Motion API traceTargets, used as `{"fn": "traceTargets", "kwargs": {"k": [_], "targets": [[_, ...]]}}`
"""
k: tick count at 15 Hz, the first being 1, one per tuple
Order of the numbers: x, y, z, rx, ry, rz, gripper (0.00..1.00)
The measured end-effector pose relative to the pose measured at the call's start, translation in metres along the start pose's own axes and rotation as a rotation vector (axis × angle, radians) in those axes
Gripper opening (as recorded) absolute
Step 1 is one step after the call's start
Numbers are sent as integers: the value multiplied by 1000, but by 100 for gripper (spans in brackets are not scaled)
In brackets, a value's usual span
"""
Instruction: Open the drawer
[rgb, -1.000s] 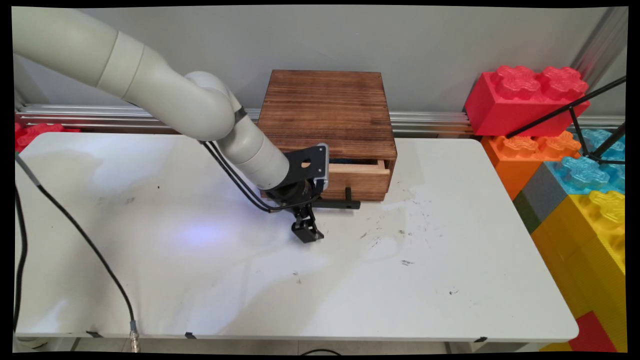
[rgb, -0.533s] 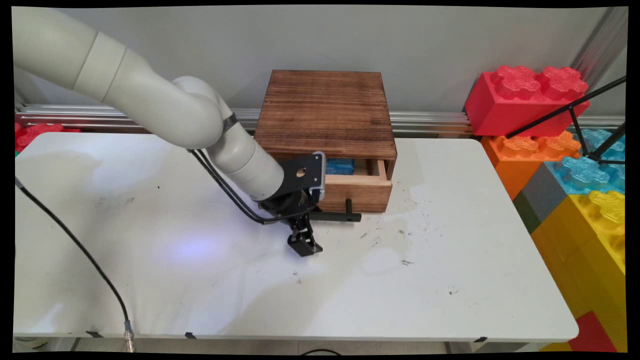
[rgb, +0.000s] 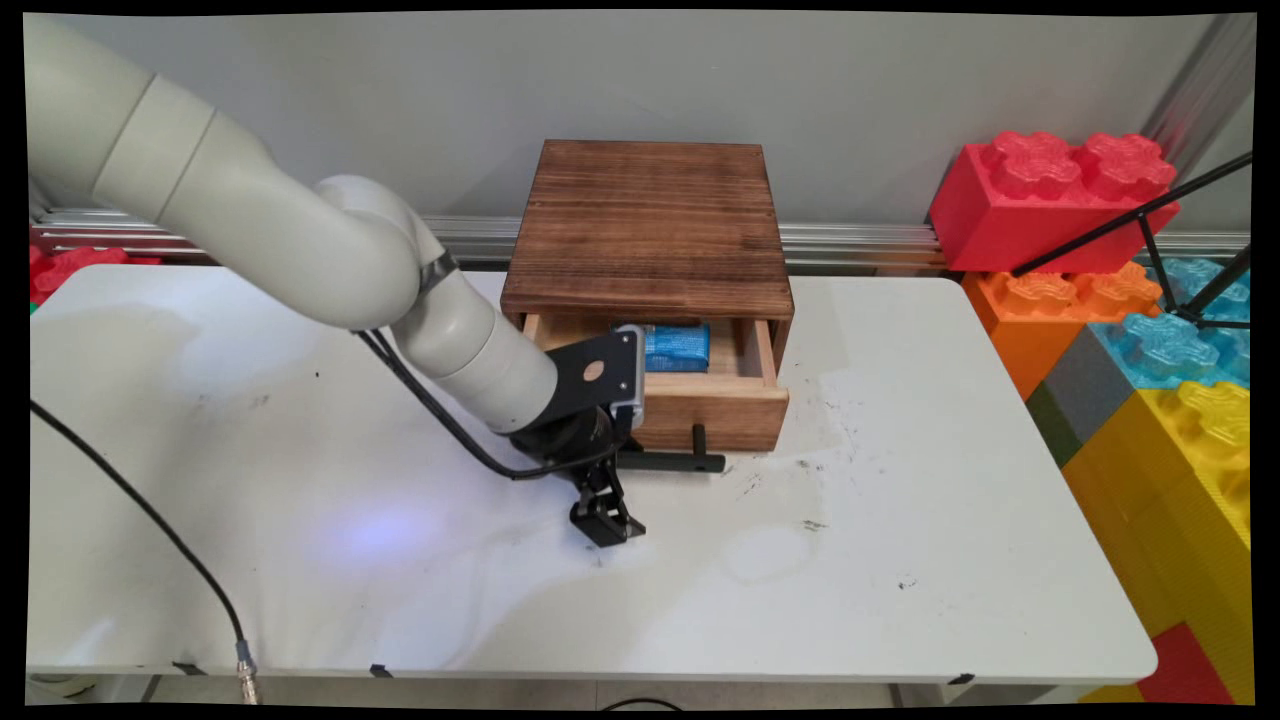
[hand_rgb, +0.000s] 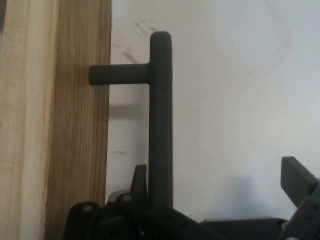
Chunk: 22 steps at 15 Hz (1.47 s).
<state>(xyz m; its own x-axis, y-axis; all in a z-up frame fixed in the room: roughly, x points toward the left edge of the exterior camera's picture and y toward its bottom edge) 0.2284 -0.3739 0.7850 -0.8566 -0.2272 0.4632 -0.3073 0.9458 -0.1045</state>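
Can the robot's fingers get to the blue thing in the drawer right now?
Probably, but not straight away. The drawer is open with the blue packet uncovered, yet the gripper sits low at the black handle, outside the drawer's front.

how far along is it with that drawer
Done: the drawer stands partly out of the wooden box, showing a blue packet inside. In hand: the open gripper has one finger hooked behind the black handle. Left: probably more pull, since the drawer's back is hidden under the box.
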Motion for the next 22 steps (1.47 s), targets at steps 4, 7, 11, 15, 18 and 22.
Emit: {"fn": "traceTargets", "kwargs": {"k": [4,7,11,15,18,22], "targets": [[-2,16,-2,-8,13,-4,100],[-4,30,-4,-16,23,-6,100],[-7,48,-7,-28,37,-7,100],[-10,64,-11,-44,49,-12,100],[-12,76,-14,-59,60,-17,100],[-14,87,-18,-75,70,-25,100]]}}
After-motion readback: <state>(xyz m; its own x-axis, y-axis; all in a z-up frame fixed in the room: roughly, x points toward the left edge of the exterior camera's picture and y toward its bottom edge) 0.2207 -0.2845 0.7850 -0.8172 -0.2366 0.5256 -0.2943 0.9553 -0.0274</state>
